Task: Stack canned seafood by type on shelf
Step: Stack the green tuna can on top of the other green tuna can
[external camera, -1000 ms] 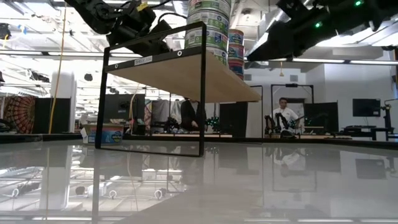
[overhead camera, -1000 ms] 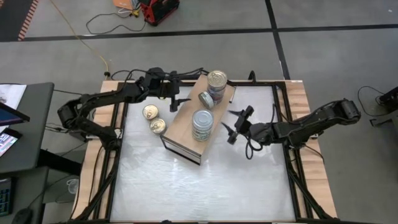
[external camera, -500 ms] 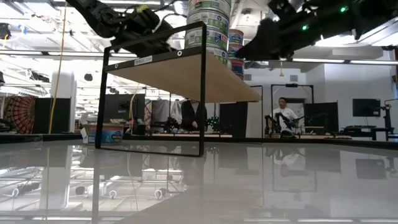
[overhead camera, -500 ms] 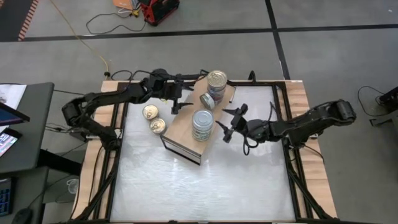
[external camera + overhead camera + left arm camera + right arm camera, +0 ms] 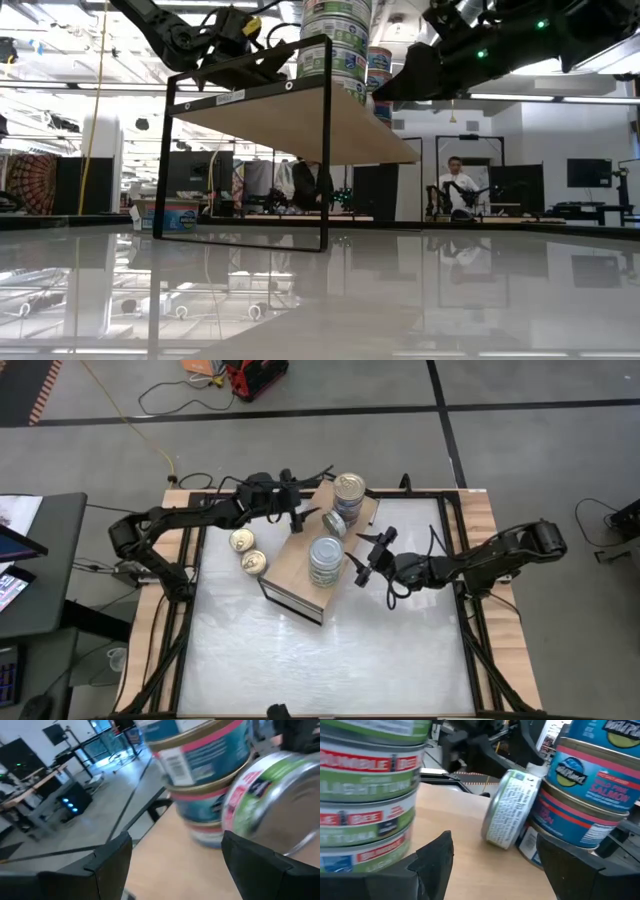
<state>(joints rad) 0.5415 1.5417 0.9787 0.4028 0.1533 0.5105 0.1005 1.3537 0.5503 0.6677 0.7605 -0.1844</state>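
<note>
The tan plywood shelf (image 5: 298, 565) stands on the white table. On its top are a stack of green-labelled, silver-lidded tins (image 5: 325, 559) and, farther back, a stack of blue-labelled, gold-lidded tins (image 5: 349, 493). One green-labelled tin (image 5: 333, 520) stands tilted on its rim and leans against the blue stack (image 5: 590, 795). Two gold-lidded tins (image 5: 248, 551) lie on the table left of the shelf. My left gripper (image 5: 300, 519) is open above the shelf top, just left of the tilted tin (image 5: 272, 805). My right gripper (image 5: 362, 560) is open at the shelf's right side, facing the tilted tin (image 5: 510, 810).
The white table has wooden rails (image 5: 487, 550) along its left and right sides. The shelf stands slantwise in the table's far half. The green stack (image 5: 370, 785) is close beside my right gripper. The near half of the table (image 5: 330, 660) is bare white surface.
My left gripper has moved toward the table's right edge over the shelf top, closer to the tilted tin. My right gripper has moved toward the table's left edge, up to the shelf's right side. The tins have stayed where they were.
</note>
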